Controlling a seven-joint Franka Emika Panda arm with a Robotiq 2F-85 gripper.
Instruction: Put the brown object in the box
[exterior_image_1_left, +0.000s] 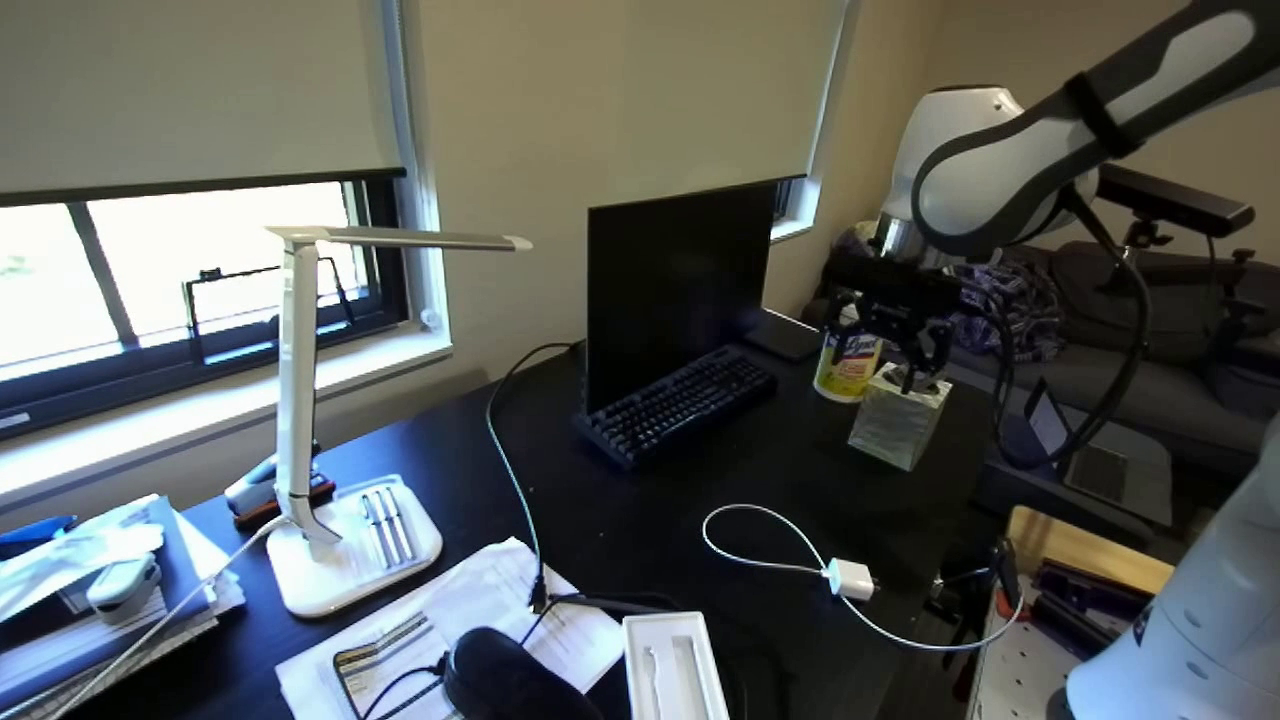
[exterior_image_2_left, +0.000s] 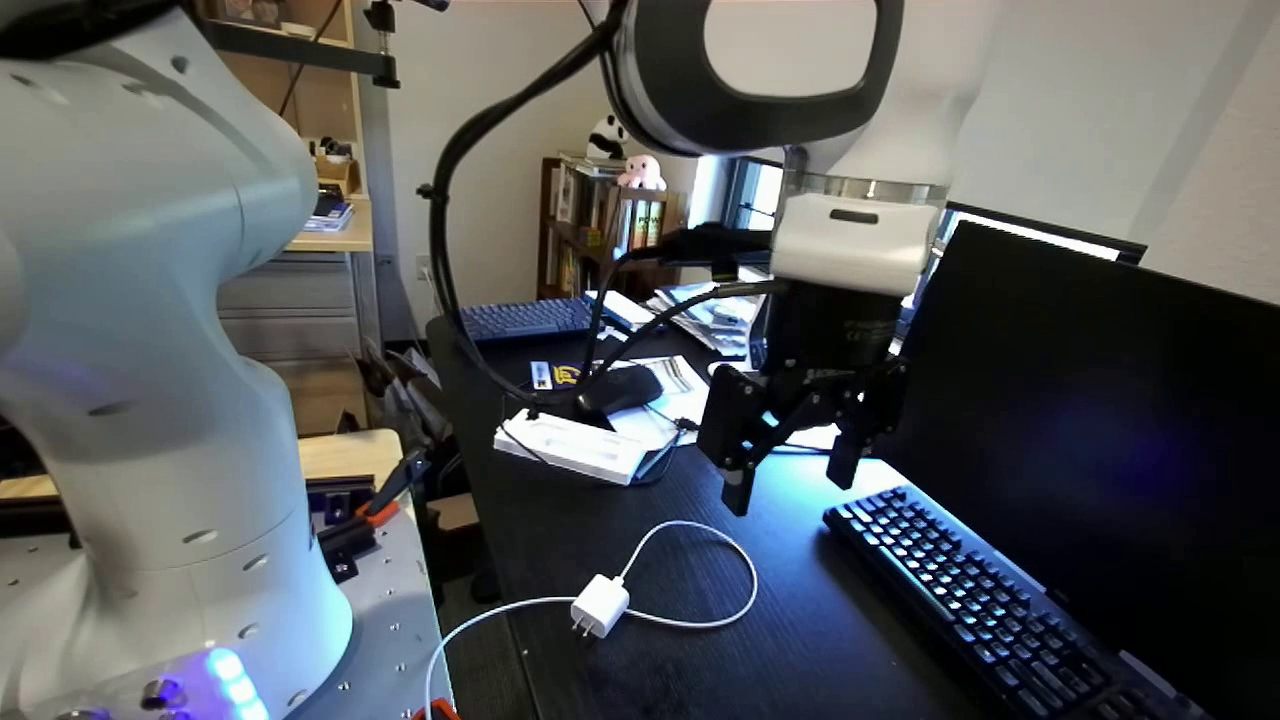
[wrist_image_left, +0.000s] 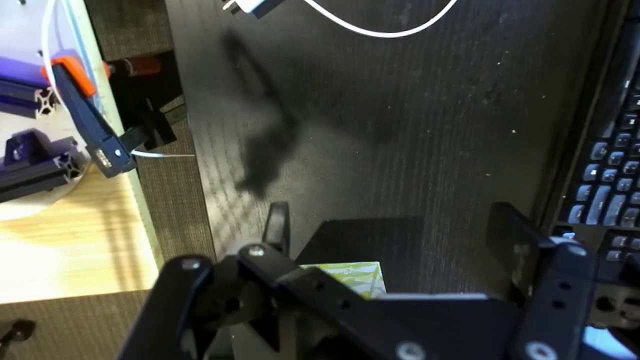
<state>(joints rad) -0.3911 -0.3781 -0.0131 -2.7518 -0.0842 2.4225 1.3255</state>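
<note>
My gripper (exterior_image_2_left: 790, 485) is open and empty above the black desk; in the wrist view its fingers (wrist_image_left: 390, 215) stand wide apart. A low-walled white box (exterior_image_1_left: 632, 665) lies at the desk's near edge in an exterior view, also seen past the gripper (exterior_image_2_left: 570, 442). It is out of the wrist view. No clearly brown object shows; a dark reddish-brown thing (exterior_image_1_left: 262, 510) lies behind the lamp's foot, and I cannot tell what it is. A patterned cube tissue box (exterior_image_1_left: 895, 425) stands below the gripper, partly hidden by it in the wrist view (wrist_image_left: 357, 275).
A Lysol tub (exterior_image_1_left: 848, 370) stands beside the tissue box. A black monitor (exterior_image_1_left: 680, 290) and keyboard (exterior_image_1_left: 680, 405) stand at the back. A white charger (exterior_image_1_left: 850, 580) with a looped cable lies mid-desk. A lamp (exterior_image_1_left: 297, 380), papers (exterior_image_1_left: 420, 660) and a dark rounded object (exterior_image_1_left: 510, 680) are further along.
</note>
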